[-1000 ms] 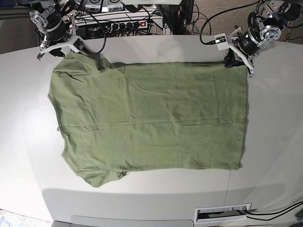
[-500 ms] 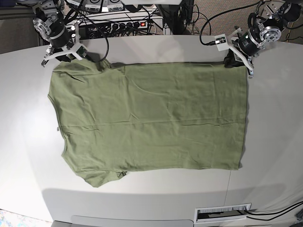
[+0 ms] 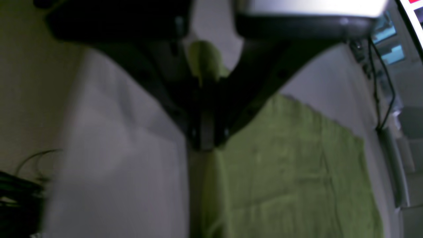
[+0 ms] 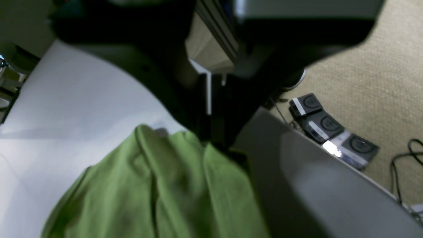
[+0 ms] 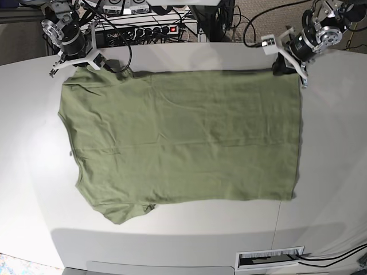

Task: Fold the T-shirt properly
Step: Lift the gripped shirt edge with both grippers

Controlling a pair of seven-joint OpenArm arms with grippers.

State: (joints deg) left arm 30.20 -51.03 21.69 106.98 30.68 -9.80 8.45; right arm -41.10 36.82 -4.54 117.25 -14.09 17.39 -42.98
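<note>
The olive-green T-shirt (image 5: 183,137) lies spread flat on the white table (image 5: 34,172), neck end towards the left and hem towards the right. My left gripper (image 5: 295,71) is at the far right hem corner, shut on it. In the left wrist view the dark jaws of the left gripper (image 3: 205,138) meet over a fold of the T-shirt (image 3: 290,172). My right gripper (image 5: 77,63) is at the far left sleeve. In the right wrist view the right gripper (image 4: 211,138) is shut on a bunched edge of the T-shirt (image 4: 158,191).
A power strip and tangled cables (image 5: 152,30) run behind the table's far edge. Foot pedals (image 4: 330,129) lie on the carpet beyond the table. A white slotted panel (image 5: 269,258) sits at the front edge.
My right gripper went from wide open to shut on the far left sleeve. The shirt's far edge has been drawn a little towards the back of the table, and both grippers sit slightly farther back.
</note>
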